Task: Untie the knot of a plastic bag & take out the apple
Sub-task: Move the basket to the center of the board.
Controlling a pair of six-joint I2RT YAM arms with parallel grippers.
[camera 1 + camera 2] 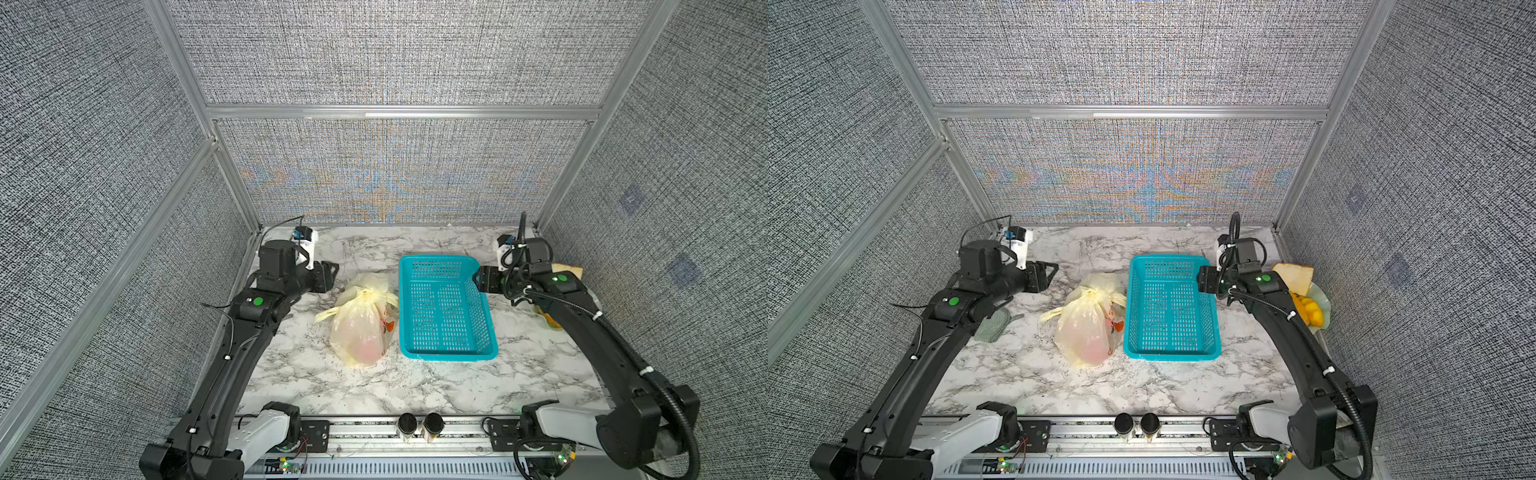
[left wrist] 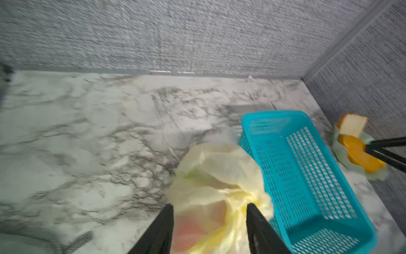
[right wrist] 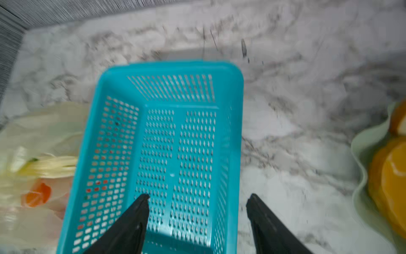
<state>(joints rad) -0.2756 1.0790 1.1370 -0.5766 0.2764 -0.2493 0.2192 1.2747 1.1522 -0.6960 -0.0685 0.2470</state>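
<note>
Left end effector [image 2: 209, 205] and right end effector [image 3: 198, 195] spread-jawed, empty; basket [image 1: 436, 259] just beside plastic bag [image 1: 359, 328].

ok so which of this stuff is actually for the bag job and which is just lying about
For the job: plastic bag, its knot, the apple showing pink through it.
Just lying about: turquoise basket, plate with orange slices and bread, grey mesh piece.

A turquoise perforated plastic basket [image 3: 167, 140] lies on the marbled white tabletop [image 3: 285, 110]; a crinkly pale yellow plastic bag [image 3: 39, 136] sits just left of it; the right hand [image 3: 199, 195], black fingers apart, hangs above the basket's right wall.
</note>
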